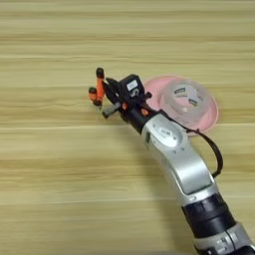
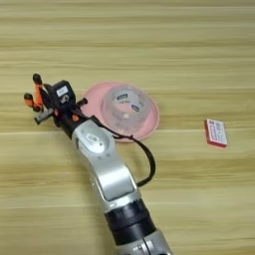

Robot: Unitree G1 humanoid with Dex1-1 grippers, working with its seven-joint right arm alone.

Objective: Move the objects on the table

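the silver forearm [image 1: 179, 159] reaches from 5 o'clock toward the middle of the wooden tabletop [image 1: 60, 189], its gripper [image 1: 105, 97] clenched on the orange-and-black pliers [image 1: 98, 88] at about 10 o'clock of centre. just beside it at 3 o'clock the clear tape roll [image 2: 127, 107] sits on the pink plate [image 2: 149, 124], and the white-and-red card [image 2: 216, 133] lies well apart at 3 o'clock.

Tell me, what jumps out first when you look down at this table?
The silver arm sweeps up from the bottom edge, its gripper reaching the orange-and-black pliers left of centre. Right beside it lies a pink plate with a clear tape roll on it. Far off to the right, a small white-and-red card lies alone on the wooden table.
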